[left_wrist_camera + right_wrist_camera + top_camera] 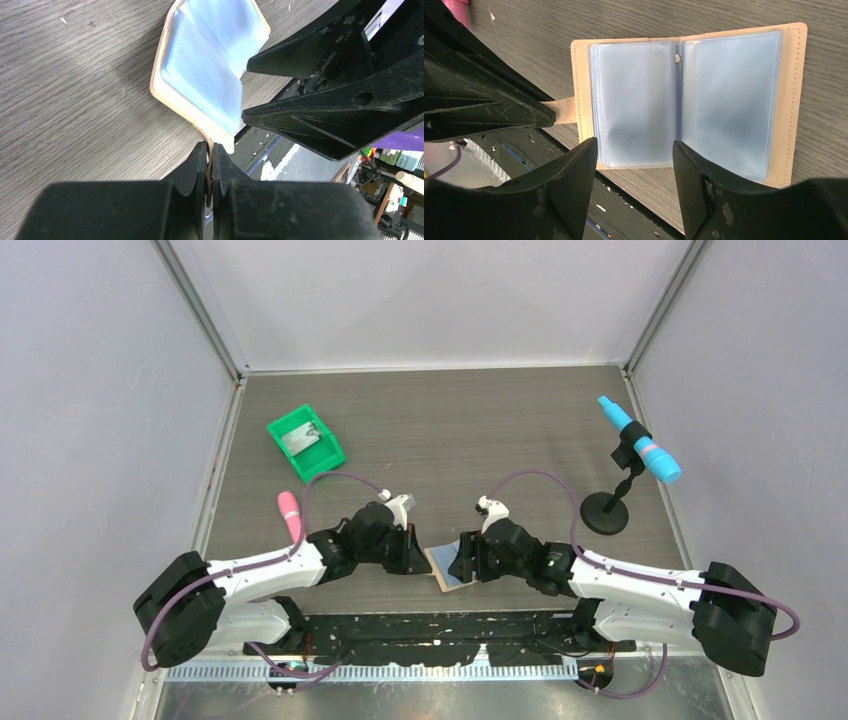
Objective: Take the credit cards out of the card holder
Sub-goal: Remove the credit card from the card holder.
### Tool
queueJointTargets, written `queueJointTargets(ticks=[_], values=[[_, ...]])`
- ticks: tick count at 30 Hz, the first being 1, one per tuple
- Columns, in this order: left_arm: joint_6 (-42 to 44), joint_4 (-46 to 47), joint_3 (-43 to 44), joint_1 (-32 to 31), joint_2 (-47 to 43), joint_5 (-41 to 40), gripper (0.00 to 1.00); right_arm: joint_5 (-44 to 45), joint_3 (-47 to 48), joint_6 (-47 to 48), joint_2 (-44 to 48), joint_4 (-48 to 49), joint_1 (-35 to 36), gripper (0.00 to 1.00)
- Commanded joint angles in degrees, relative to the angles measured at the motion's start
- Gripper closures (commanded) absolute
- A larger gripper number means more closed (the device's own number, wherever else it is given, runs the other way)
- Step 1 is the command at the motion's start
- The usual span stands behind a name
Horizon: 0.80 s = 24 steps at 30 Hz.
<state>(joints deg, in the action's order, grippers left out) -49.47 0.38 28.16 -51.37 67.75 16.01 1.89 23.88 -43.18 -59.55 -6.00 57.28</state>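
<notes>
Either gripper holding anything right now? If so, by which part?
The left gripper pinches the card holder by its strap tab. The right gripper is open at the holder's edge, holding nothing.

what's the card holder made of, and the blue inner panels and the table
The card holder looks like tan leather or imitation, matte, with stitch holes along its edge. Its inner panels are likely soft translucent plastic, pale blue, glossy with blurred reflections. The table shows grey wood-grain streaks, matte; possibly laminate, cannot tell.
</notes>
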Motion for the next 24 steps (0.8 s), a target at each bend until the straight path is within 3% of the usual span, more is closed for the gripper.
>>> queueJointTargets(ticks=[1,10,24], values=[[1.4,0.4,-0.4,-0.3,0.3,-0.2,1.00,1.7,2.7,1.3,0.8,0.0,0.1,0.36],[2.6,-0.2,-0.6,-0.3,0.3,-1.5,1.00,5.3,3.9,2.7,1.3,-2.8,0.1,0.39],[4.6,-4.1,0.7,-0.2,0.4,-2.8,1.00,8.3,5.6,8.4,-4.5,-5.4,-5.7,0.31]])
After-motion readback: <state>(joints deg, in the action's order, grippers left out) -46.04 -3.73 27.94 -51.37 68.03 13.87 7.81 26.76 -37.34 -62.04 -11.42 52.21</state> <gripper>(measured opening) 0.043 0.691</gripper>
